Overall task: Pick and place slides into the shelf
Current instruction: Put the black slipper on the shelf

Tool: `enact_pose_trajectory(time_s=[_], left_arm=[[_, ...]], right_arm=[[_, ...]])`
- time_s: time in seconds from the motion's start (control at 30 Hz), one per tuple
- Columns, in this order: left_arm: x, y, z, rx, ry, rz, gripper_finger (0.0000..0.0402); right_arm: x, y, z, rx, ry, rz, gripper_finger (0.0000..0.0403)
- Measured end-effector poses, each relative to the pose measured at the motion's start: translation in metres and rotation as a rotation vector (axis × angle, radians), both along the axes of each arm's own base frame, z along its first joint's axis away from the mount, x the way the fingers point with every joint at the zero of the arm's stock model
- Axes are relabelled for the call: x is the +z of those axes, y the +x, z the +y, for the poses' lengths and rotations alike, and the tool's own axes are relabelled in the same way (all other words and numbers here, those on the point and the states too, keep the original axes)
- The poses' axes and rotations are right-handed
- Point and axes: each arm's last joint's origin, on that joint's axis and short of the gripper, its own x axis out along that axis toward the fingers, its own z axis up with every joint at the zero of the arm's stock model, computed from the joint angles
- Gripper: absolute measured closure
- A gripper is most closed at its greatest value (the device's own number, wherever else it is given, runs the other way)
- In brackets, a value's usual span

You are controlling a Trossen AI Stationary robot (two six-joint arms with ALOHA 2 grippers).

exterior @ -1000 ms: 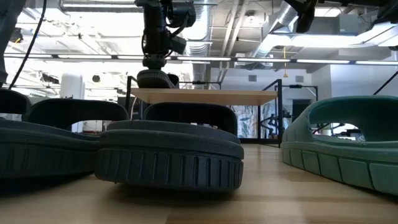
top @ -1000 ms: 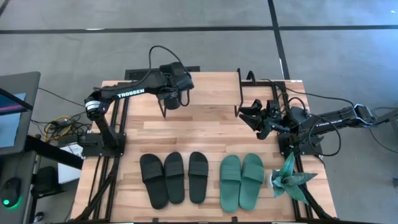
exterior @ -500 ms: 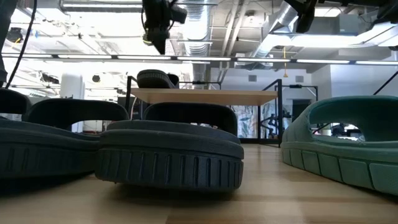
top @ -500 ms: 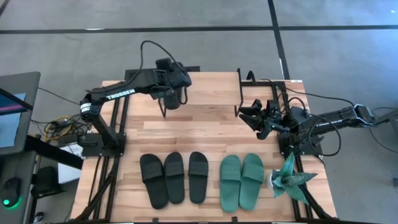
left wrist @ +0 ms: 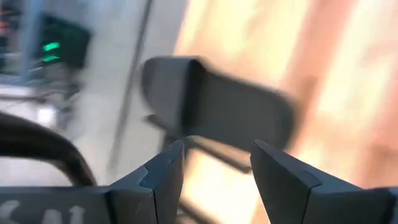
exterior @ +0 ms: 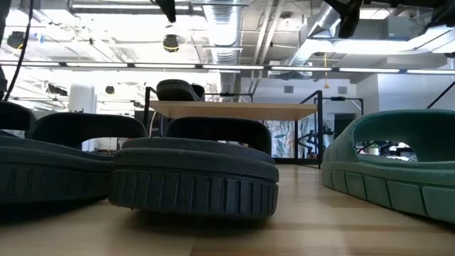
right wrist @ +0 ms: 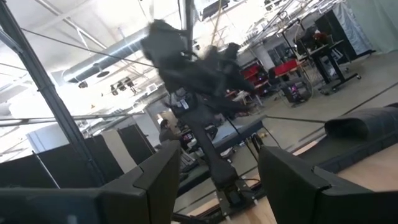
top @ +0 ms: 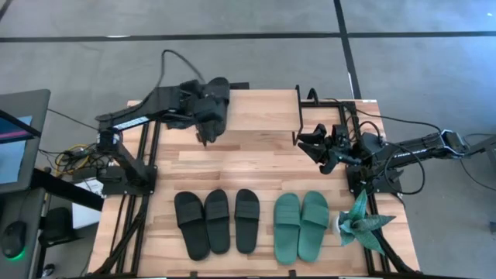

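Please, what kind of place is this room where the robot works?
Probably a robotics lab or an industrial workshop. The low view shows an open ceiling with bare ducts and strip lights. The high view shows a concrete floor with dark lines, and a monitor beside the wooden table.

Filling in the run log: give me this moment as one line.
left pincer: open, empty, above placed black slide on shelf | right pincer: open, idle | waiting: three black slides, two teal slides
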Motion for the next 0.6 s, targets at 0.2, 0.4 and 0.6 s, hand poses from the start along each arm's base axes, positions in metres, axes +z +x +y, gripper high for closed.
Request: enact_pose_trajectory(time_s=[0.2,0.4,0.6], left_arm=[[0.014,-0.017,-0.030,-0.001,-0.058,-0.148,0.0227],[0.016,-0.021,-0.055,-0.076,-0.147,-0.183,0.0227],[0.014,-0.022,-0.082,-0.214,-0.325,-0.163,0.0227]], right_arm=[[-0.001,0.000,0.000,0.000,-0.002,0.011,0.0202],[-0.001,0.000,0.000,0.000,-0.001,0.010,0.0202],[-0.001,0.000,0.000,0.001,-0.001,0.010,0.0202]])
